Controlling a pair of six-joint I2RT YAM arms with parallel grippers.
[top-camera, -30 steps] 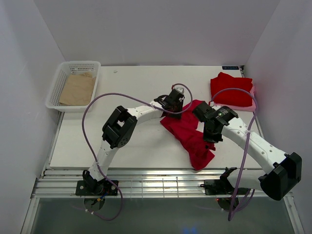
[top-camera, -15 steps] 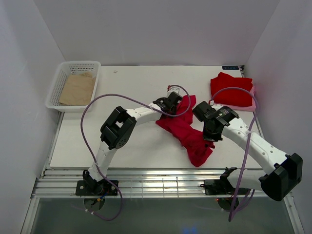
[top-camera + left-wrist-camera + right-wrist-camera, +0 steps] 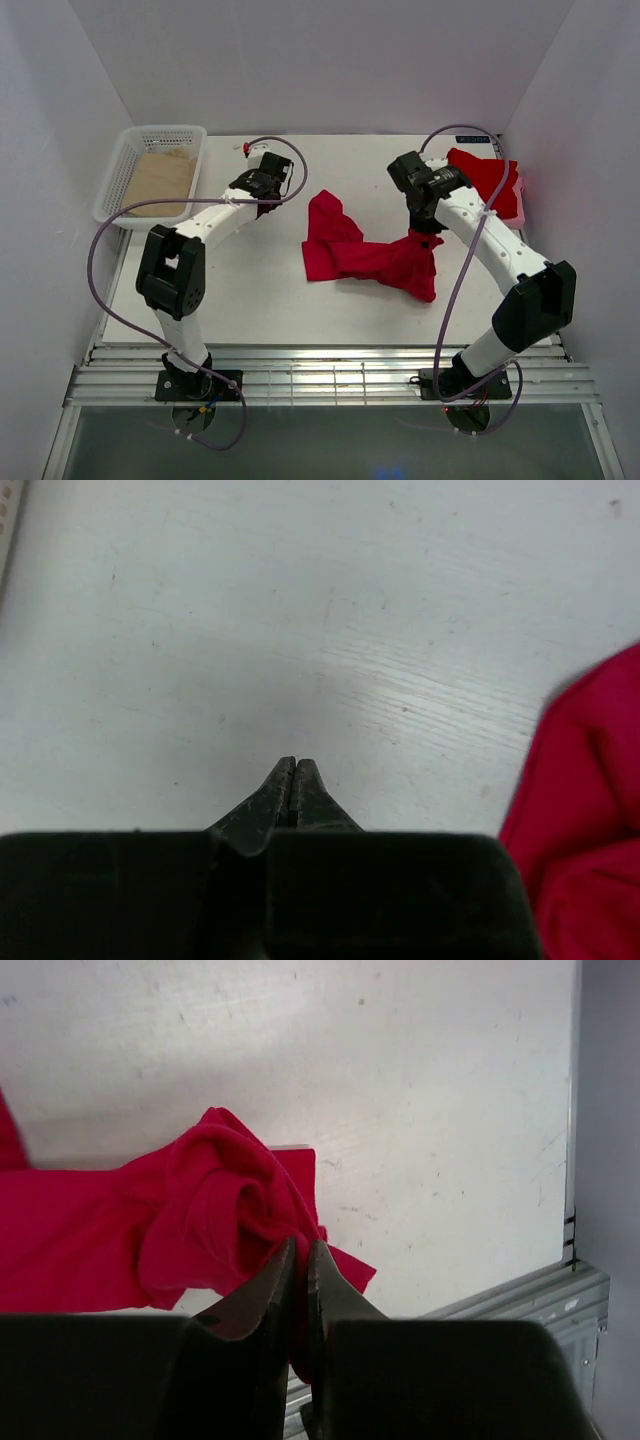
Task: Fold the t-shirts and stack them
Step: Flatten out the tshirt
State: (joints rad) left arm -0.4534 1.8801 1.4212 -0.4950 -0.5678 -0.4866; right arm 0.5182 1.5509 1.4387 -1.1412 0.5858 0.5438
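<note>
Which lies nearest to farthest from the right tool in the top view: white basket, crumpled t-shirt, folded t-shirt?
1. Crumpled t-shirt, mid-table, pinched in the right tool.
2. Folded t-shirt, far right corner.
3. White basket, far left.

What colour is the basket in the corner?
The basket is white, with a mesh pattern. It shows best in the top external view.
</note>
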